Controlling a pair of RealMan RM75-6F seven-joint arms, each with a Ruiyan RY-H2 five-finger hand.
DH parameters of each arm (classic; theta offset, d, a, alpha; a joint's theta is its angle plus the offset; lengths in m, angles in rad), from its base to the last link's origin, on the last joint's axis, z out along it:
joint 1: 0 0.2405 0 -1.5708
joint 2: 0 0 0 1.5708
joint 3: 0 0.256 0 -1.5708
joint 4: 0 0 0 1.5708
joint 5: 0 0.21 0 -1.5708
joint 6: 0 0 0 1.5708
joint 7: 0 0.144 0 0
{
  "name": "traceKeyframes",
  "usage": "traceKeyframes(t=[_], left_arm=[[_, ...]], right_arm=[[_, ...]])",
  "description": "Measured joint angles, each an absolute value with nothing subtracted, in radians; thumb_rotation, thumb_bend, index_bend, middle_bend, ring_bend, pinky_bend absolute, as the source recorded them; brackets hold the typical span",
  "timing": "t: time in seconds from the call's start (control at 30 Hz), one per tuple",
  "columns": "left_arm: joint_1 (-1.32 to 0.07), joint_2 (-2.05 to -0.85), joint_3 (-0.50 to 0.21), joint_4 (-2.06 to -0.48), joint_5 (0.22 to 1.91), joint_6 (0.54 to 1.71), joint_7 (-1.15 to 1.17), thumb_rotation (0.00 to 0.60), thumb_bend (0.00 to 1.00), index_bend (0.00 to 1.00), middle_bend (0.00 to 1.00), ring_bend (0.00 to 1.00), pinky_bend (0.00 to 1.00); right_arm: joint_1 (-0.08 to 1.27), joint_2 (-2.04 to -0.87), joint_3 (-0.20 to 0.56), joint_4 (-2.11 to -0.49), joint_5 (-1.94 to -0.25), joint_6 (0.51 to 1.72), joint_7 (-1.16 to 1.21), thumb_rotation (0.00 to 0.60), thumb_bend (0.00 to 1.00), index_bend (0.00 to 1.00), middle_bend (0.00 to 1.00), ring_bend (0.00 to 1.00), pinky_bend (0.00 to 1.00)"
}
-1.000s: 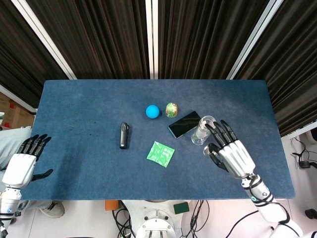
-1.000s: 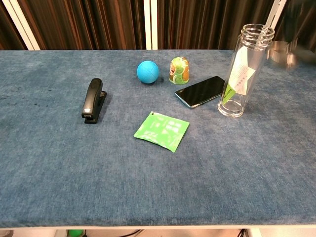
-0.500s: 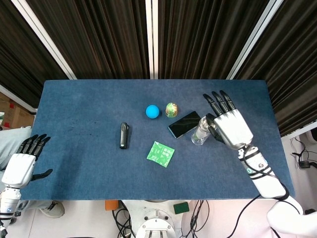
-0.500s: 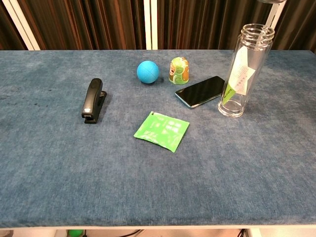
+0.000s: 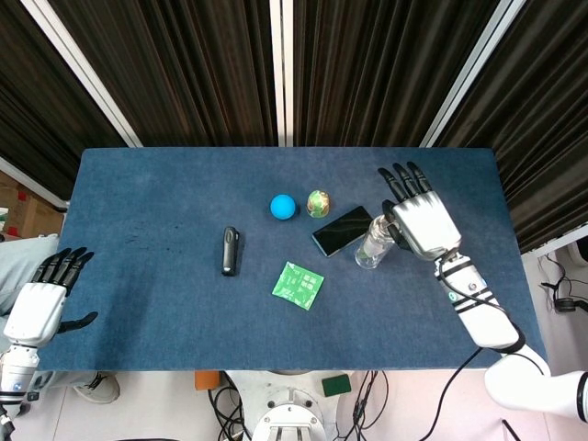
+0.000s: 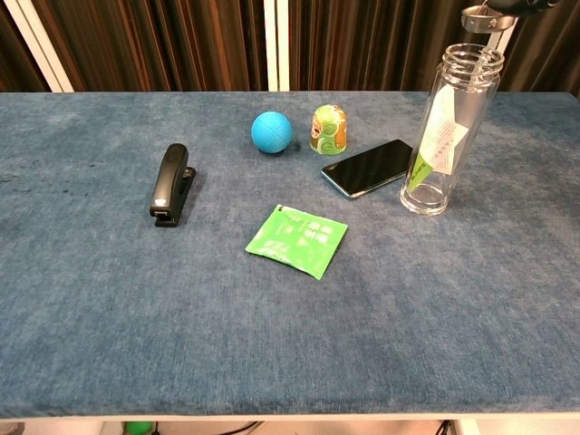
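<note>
The right hand (image 5: 421, 219) is seen just above and beside the top of the glass bottle (image 6: 449, 131), with its fingers (image 5: 401, 179) spread apart and the bottle's metal lid held in it. The bottle stands upright near the right side of the blue table (image 5: 147, 276), and a paper slip is seen inside it. A black phone (image 6: 372, 167) lies just to the left of the bottle, almost touching it. Behind the phone, a blue ball (image 6: 271, 131) and a small green and yellow cup (image 6: 329, 128) are set side by side. A green packet (image 6: 296, 239) lies in the middle, and a black stapler (image 6: 170, 184) lies well to the left. Wide bare cloth is left along the front edge and the left side. The left hand (image 5: 41, 303) is held open past the table's left front corner, touching nothing. Dark curtains (image 5: 184, 64) are hung behind the table.
</note>
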State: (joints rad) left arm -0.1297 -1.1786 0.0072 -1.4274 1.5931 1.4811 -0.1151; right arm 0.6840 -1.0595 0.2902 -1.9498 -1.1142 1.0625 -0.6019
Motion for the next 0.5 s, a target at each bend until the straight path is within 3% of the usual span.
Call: traceKeyframes(t=[0.5], left_arm=[[-0.129,-1.180,0.010,-1.429,1.593,1.481,-0.109,0.600,0.03,0.10,0.08,0.05,0.12]], right_arm=[[0.701,-1.075,0.258,-1.901,-1.101,1.061,-0.554,0.600,0.44,0.68,0.04,0.00,0.00]])
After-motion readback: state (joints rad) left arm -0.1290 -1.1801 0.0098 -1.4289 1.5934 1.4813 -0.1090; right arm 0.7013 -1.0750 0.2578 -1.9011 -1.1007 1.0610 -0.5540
